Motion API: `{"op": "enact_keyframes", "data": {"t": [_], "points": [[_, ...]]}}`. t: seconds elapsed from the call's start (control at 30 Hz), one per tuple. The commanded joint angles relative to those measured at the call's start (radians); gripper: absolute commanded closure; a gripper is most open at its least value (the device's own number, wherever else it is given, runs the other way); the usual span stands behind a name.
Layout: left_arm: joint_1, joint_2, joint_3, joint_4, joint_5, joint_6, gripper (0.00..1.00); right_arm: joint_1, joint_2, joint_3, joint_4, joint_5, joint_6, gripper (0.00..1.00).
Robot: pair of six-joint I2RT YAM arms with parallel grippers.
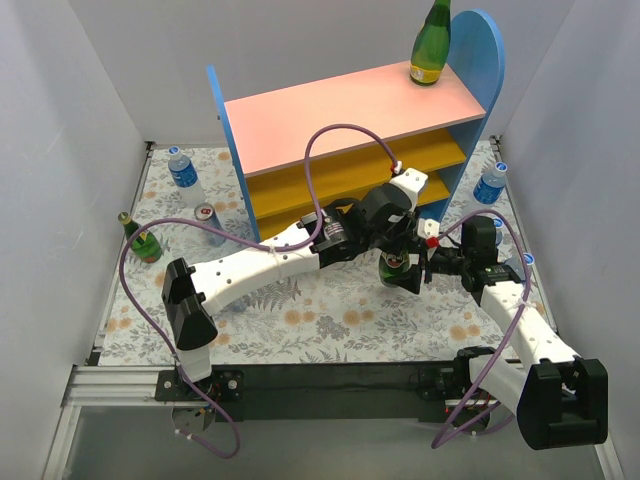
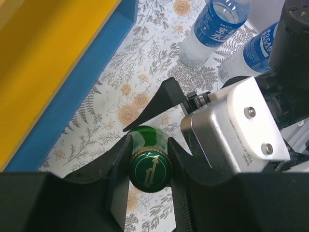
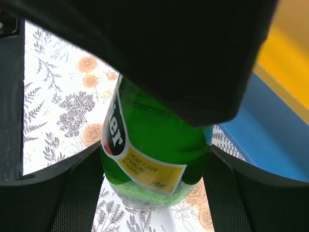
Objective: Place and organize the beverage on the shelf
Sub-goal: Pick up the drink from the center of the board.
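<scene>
A green glass bottle (image 1: 397, 270) is held above the floral mat in front of the shelf (image 1: 350, 110). My left gripper (image 1: 400, 250) is shut on its neck just below the green cap (image 2: 149, 170). My right gripper (image 1: 420, 268) reaches in from the right, and its pads (image 3: 82, 193) lie against both sides of the bottle's labelled body (image 3: 154, 150). A second green bottle (image 1: 431, 45) stands on the pink top board. A third (image 1: 143, 240) stands at the far left of the mat.
A silver-red can (image 1: 208, 222) and a blue-labelled plastic bottle (image 1: 184, 172) stand left of the shelf. More plastic bottles (image 1: 490, 183) (image 2: 215, 29) stand to the right, close behind my right arm. The shelf's blue side panel (image 2: 82, 82) is near the held bottle.
</scene>
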Motion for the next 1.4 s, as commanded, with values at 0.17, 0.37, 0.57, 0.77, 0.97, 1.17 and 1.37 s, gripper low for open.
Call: {"op": "enact_keyframes", "data": {"t": [0.17,0.37,0.57,0.77,0.97,1.17,1.37], "points": [[-0.018,-0.074,0.099,0.159,-0.021,-0.070,1.00,0.006,-0.026,0.020,0.203,0.041,0.241,0.20],[-0.018,-0.066,0.137,0.164,-0.038,-0.068,1.00,0.006,-0.023,0.021,0.258,0.066,0.303,0.23],[-0.018,-0.063,0.156,0.161,-0.052,-0.056,1.00,0.006,-0.039,0.012,0.255,0.083,0.284,0.27],[-0.018,-0.062,0.159,0.157,-0.055,-0.055,1.00,0.006,-0.040,0.015,0.252,0.075,0.276,0.83],[-0.018,-0.063,0.148,0.157,-0.063,-0.061,1.00,0.001,-0.051,0.033,0.217,0.051,0.253,0.99],[-0.018,-0.081,0.119,0.164,-0.067,-0.067,1.00,0.000,-0.039,0.047,0.185,0.057,0.276,0.45],[-0.018,-0.094,0.110,0.168,-0.074,-0.067,1.00,0.001,-0.046,0.040,0.169,0.040,0.252,0.07]]}}
